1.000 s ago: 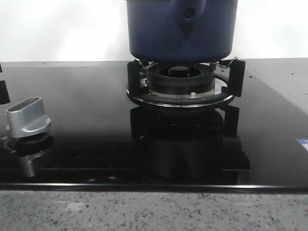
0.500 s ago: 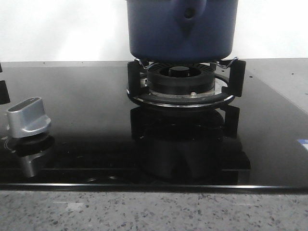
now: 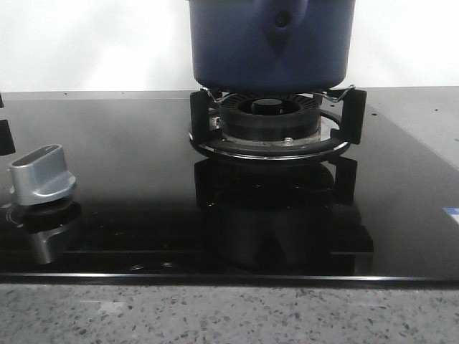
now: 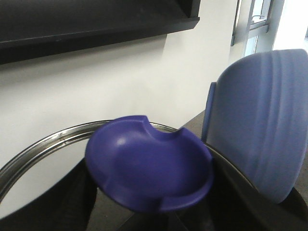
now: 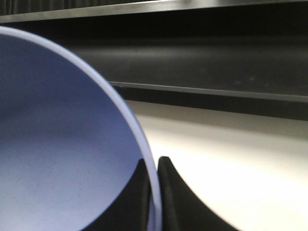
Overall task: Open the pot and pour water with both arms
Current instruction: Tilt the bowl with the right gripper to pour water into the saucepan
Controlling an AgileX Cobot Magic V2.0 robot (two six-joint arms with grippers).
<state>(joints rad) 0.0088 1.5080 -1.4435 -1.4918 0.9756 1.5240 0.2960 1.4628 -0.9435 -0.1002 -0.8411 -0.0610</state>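
Sitting on burner (image 3: 269, 122): pot (image 3: 271, 43); no writing readable. Right gripper (image 5: 153, 192) pinching bowl (image 5: 62, 159) rim; left gripper state unclear.

Dark blue pot (image 3: 271, 44), glossy black hob (image 3: 129, 179), silver knob (image 3: 41, 174)

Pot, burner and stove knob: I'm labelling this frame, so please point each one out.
pot (image 3: 237, 43), front view, on its dark blue side wall.
burner (image 3: 269, 118), front view, on the black ring under the pot.
stove knob (image 3: 41, 174), front view, on its silver handle.
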